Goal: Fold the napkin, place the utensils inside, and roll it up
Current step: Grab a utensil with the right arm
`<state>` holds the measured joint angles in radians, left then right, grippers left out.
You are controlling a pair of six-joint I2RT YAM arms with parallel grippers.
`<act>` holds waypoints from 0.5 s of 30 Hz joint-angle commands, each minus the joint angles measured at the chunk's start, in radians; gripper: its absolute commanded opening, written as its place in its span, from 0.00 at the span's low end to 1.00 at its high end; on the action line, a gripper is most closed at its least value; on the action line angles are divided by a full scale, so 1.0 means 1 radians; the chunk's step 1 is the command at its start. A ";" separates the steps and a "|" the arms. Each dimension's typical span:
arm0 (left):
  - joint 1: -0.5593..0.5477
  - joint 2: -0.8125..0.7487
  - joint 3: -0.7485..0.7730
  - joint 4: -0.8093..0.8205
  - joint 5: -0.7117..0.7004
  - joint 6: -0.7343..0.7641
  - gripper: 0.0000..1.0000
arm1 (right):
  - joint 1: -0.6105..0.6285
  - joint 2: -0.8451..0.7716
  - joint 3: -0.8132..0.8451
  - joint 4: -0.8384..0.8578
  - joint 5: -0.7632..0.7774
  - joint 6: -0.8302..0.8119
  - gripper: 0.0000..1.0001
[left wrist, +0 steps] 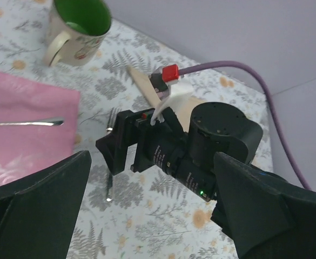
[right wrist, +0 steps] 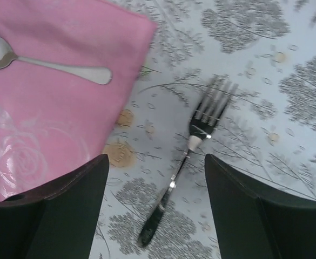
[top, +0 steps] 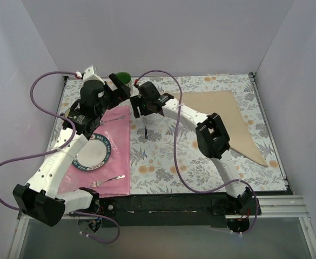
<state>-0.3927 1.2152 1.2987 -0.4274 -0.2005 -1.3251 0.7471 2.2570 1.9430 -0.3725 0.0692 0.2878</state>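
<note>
Now, tablecloth (top: 163, 162): floral, covers the table.
Napkin (top: 228, 116): tan, flat at the far right, its left end close by the right gripper's wrist.
Placemat (top: 117, 156): pink, on the left, carrying a plate (top: 92, 152) and a spoon (right wrist: 49, 65).
Left gripper (left wrist: 152, 162): jaws wide open, holding nothing, above the placemat's far corner, facing the right wrist.
Right gripper (right wrist: 156, 162): jaws open and empty, raised over the fork.
Fork (right wrist: 201, 127): on the tablecloth beside the placemat, handle in line with the gap between the right jaws, untouched.
</note>
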 commanded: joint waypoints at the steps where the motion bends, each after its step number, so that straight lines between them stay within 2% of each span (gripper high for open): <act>1: 0.026 -0.049 -0.098 -0.091 -0.059 -0.013 0.98 | 0.061 0.120 0.213 -0.226 0.104 -0.024 0.79; 4: 0.026 -0.074 -0.108 -0.112 -0.109 -0.025 0.98 | 0.072 0.148 0.214 -0.221 0.095 0.010 0.73; 5: 0.026 -0.091 -0.111 -0.117 -0.125 -0.039 0.98 | 0.072 0.150 0.197 -0.221 0.099 0.017 0.65; 6: 0.028 -0.095 -0.113 -0.117 -0.154 -0.046 0.98 | 0.075 0.150 0.189 -0.221 0.101 0.022 0.63; 10: 0.028 -0.100 -0.095 -0.166 -0.209 -0.079 0.98 | 0.080 0.153 0.155 -0.213 0.136 0.021 0.63; 15: 0.026 -0.121 -0.107 -0.168 -0.209 -0.074 0.98 | 0.084 0.165 0.156 -0.195 0.130 0.004 0.63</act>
<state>-0.3683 1.1400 1.1843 -0.5739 -0.3607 -1.3884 0.8299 2.4176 2.0979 -0.5842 0.1810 0.2955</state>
